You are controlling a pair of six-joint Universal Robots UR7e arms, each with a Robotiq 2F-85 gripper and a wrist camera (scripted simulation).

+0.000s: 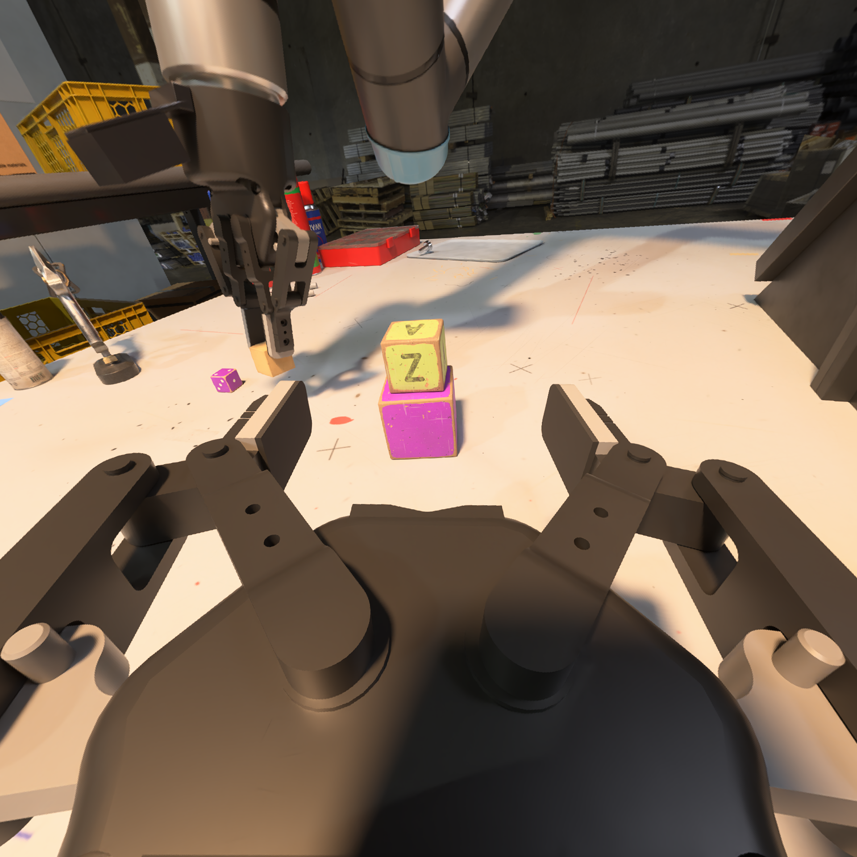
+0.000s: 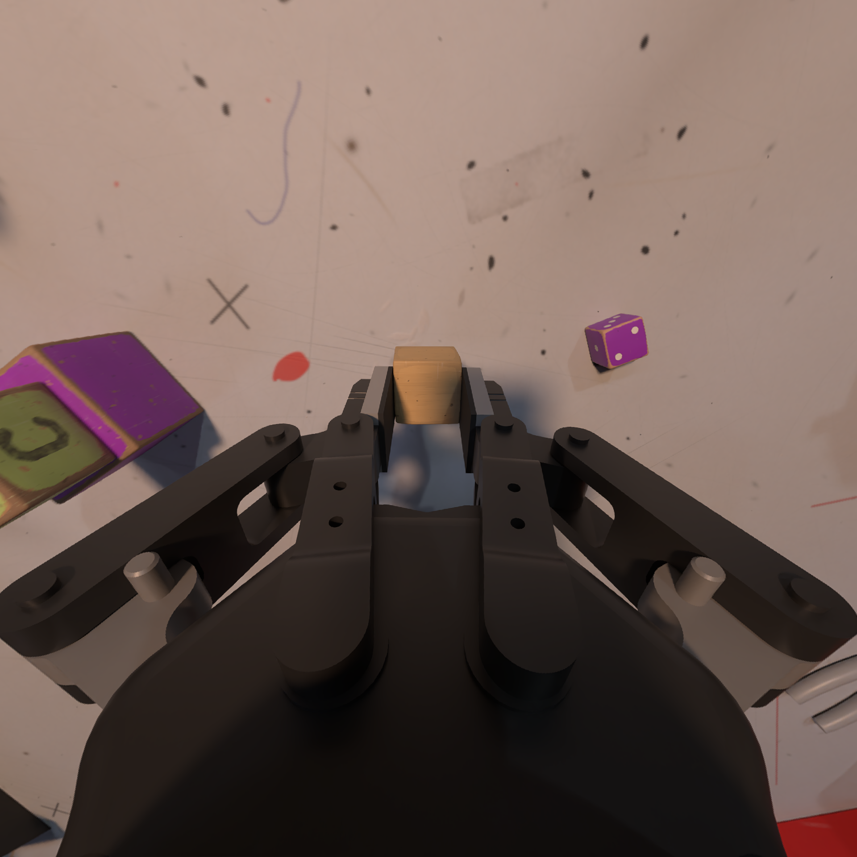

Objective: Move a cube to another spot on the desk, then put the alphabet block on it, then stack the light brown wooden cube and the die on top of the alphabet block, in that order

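Right wrist view: right gripper [image 2: 427,394] clamps light brown wooden cube [image 2: 426,392], frame centre; alphabet block [image 2: 35,436] atop purple cube [image 2: 116,380] lies lower left. Left gripper [image 1: 426,412] spread wide, empty.

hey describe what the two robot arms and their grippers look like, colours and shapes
Both grippers, left and right, are matte dark grey with two flat-padded fingers on pinned linkage bars with pale grey pivot pins. The right arm is silvery metal tubing with a light blue joint cap.

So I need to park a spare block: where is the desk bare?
Bare: right of the purple cube and alphabet block. Crowded: left, with the die, the right claw shut on the wooden cube.
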